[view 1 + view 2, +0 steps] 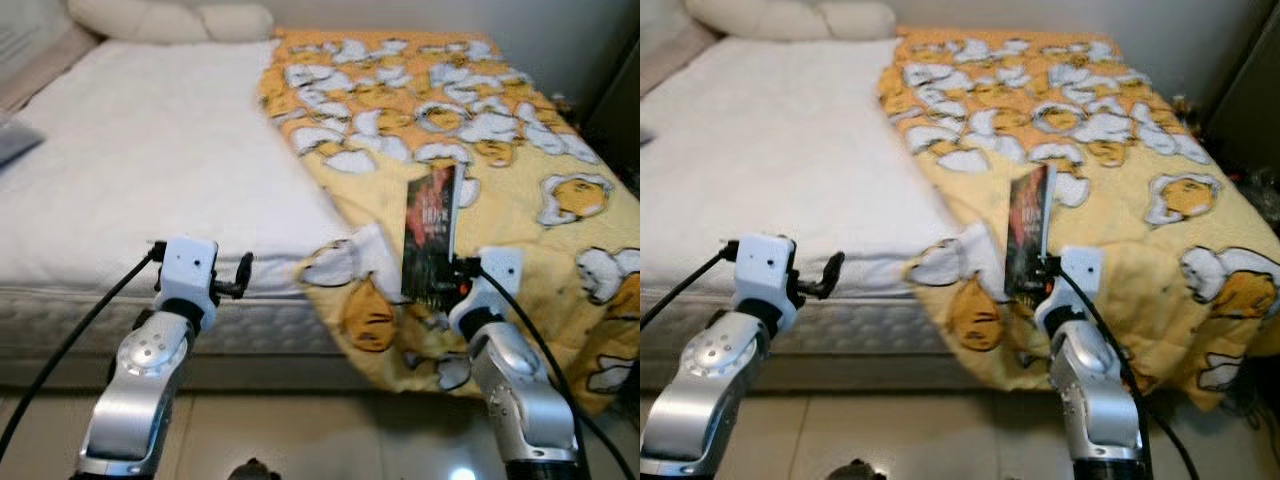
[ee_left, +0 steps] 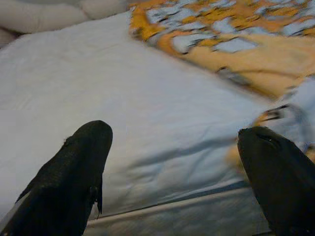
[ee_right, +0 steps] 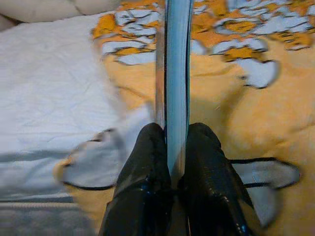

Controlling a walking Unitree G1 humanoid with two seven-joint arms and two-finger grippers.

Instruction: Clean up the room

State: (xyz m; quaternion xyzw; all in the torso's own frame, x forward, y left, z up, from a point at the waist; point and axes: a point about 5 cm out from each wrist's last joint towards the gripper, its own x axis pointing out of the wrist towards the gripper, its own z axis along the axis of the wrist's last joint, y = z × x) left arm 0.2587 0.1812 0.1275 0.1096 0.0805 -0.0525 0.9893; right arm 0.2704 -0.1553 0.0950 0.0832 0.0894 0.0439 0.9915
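A dark book point(image 1: 429, 235) with a red-and-black cover stands upright above the foot of the bed, held by its lower edge. My right gripper point(image 3: 170, 147) is shut on it, and its thin page edge point(image 3: 176, 73) rises straight up between the two black fingers point(image 3: 142, 167). The book hangs over a yellow blanket point(image 1: 480, 130) printed with white and orange cartoon shapes. My left gripper point(image 2: 172, 157) is open with nothing in it, held at the white mattress's point(image 1: 150, 170) front edge, its fingers point(image 1: 243, 272) pointing toward the bed.
The yellow blanket drapes over the bed's right half and hangs off the near edge point(image 1: 380, 340). Pillows point(image 1: 170, 18) lie at the head. A grey object point(image 1: 15, 140) rests at the bed's left side. Pale tiled floor point(image 1: 300, 440) lies below.
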